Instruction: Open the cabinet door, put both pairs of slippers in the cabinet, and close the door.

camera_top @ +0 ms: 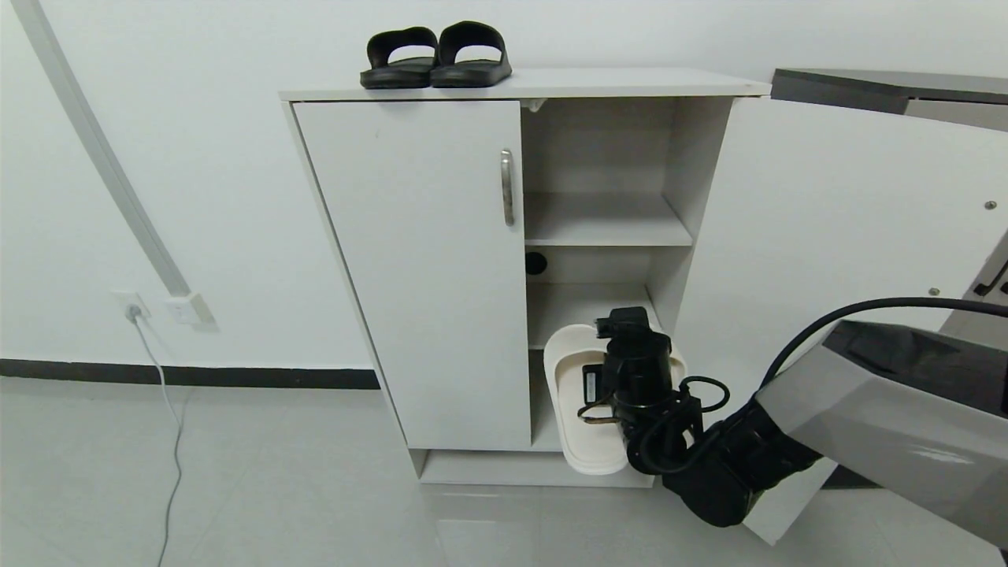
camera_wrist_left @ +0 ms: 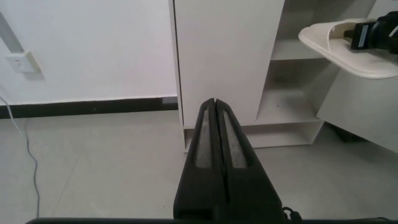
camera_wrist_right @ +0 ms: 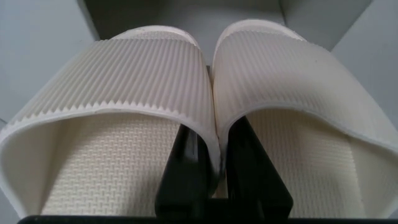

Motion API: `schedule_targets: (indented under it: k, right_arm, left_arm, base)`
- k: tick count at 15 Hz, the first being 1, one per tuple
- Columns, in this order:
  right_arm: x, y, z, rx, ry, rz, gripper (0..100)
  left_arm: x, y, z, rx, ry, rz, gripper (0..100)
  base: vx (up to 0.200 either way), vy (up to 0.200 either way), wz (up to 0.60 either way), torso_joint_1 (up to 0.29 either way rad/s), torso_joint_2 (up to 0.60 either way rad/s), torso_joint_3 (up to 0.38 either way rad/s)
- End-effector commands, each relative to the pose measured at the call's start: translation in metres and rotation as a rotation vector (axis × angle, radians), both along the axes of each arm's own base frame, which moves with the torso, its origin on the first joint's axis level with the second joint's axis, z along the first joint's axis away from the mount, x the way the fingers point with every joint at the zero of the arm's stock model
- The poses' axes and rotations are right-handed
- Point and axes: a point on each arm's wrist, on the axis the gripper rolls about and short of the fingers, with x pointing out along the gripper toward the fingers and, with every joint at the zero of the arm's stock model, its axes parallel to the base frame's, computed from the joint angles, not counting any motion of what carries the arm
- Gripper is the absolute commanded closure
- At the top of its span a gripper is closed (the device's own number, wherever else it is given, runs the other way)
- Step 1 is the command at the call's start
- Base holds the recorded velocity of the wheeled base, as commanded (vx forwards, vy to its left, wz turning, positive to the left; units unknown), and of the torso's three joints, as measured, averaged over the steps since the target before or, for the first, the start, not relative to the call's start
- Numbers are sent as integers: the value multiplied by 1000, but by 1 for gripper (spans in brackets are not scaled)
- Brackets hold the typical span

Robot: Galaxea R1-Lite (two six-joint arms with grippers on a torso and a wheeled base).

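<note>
Right gripper was clamped on the white slippers at the open cabinet lower bay. Left gripper was closed, empty. Black slippers sat on top.

The cream slippers are moulded in matt, foam-like plastic, ribbed on the straps. The black slippers are smooth and matt. The cabinet is faced in smooth laminate, its handle in brushed metal; the floor is glossy.

Grey arm, black cable, black claw
</note>
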Motion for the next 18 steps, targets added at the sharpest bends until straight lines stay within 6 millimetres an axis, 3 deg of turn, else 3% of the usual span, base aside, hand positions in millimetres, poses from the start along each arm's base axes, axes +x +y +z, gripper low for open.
schedule_targets:
  k: [1, 6, 13, 18]
  right_arm:
    - [2, 2, -7, -7, 9, -1, 100]
    - [2, 2, -10, -12, 15, -1, 100]
    - [6, 5, -26, -28, 33, -4, 100]
    - [24, -6, -22, 8, -133, -42, 100]
  left_arm:
    - [0, 0, 0, 0, 2, 0, 100]
    - [0, 0, 0, 1, 4, -2, 100]
    - [0, 0, 0, 1, 2, -2, 100]
    - [0, 0, 0, 0, 2, 0, 100]
  base:
    - [0, 0, 0, 0, 0, 0]
    - [0, 0, 0, 0, 0, -19]
    - [0, 0, 0, 2, 2, -184]
    - [0, 0, 0, 3, 1, -52]
